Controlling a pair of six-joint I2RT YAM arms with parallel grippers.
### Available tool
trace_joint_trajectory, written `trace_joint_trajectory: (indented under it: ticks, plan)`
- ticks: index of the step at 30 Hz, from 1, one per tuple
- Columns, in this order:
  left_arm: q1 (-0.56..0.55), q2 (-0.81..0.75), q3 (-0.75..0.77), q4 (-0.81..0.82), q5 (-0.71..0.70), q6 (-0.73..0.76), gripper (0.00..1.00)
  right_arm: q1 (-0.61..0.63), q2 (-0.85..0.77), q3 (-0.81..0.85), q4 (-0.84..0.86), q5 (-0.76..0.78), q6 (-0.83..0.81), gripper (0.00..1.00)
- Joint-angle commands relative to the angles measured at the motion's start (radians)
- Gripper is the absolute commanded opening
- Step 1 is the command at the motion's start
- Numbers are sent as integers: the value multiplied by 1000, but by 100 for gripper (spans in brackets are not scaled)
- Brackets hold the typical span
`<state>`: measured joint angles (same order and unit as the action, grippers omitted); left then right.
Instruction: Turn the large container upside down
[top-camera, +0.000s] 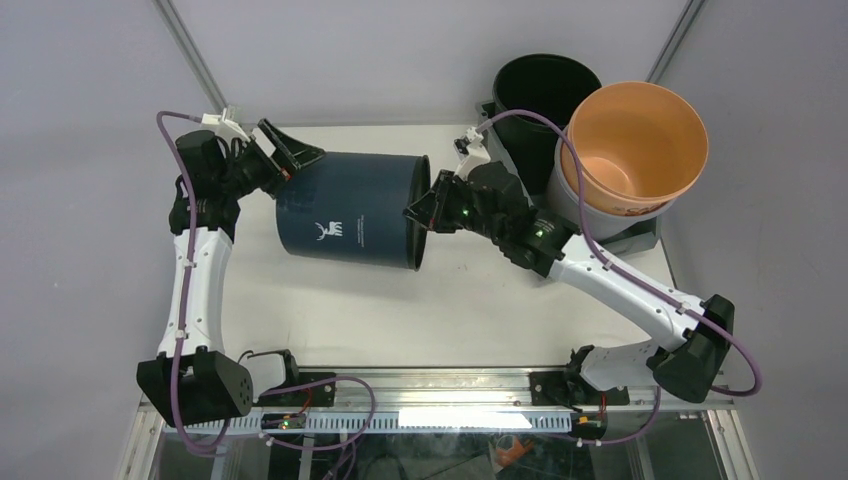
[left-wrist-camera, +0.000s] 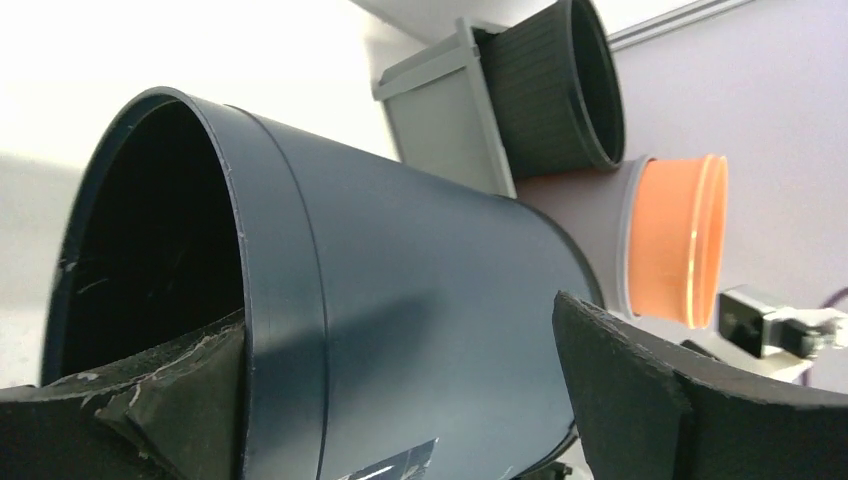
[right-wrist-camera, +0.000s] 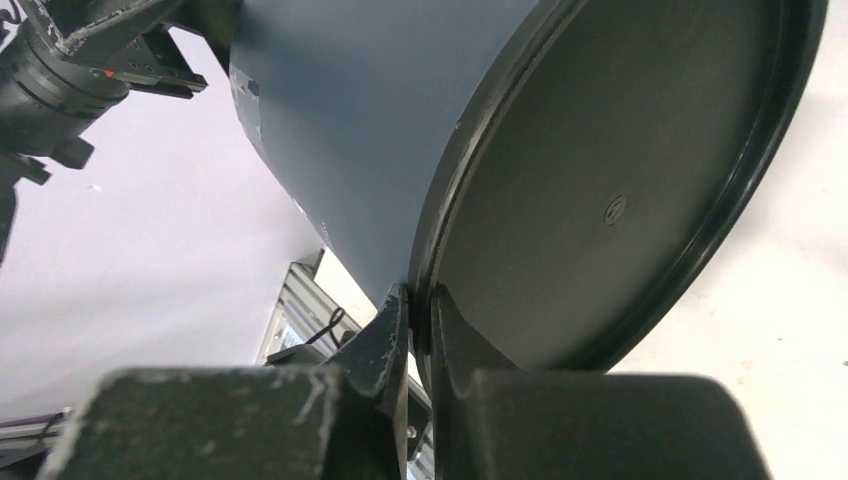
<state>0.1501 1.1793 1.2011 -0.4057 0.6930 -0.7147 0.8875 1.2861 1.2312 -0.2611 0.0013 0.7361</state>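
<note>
So why's the navy bucket (top-camera: 350, 210) held sideways, well above the counter (top-camera: 480, 300)?

> Half-flipped, I reckon. Right pincer (top-camera: 416, 213) pinches its base lip at 3 o'clock; left pincer (top-camera: 298, 157) is spread across the mouth rim at 9.

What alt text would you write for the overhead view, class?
A dark blue bucket lies sideways over a white table between two robot arms: the right gripper pinches its base rim, the open left gripper straddles its mouth. An orange bucket stands behind.

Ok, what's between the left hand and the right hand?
The dark blue bucket, tipped on its side: left hand at its open rim, right hand pinching its base rim, as the top view shows.
</note>
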Motion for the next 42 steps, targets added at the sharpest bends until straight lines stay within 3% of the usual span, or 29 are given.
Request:
trace_joint_trajectory:
  ticks: [1,18,25,29,36,41,42]
  plan:
    - [-14,-11,98,-75,-58,104,99,13,-1,144,-19,159,-112,0]
    - [-15,17,67,-134,-144,119,99,14,-3,312,-222,257,-256,0]
    - [-14,1,49,-180,-198,146,99,95,237,720,-623,426,-408,0]
    - [-14,-5,34,-200,-202,186,99,156,369,884,-754,535,-485,0]
    - [-14,-46,20,-223,-258,182,99,294,514,923,-710,665,-552,0]
    - [-15,-80,7,-238,-298,177,99,305,528,826,-536,548,-563,0]
    - [-14,-81,6,-238,-304,177,99,303,530,814,-502,520,-572,9]
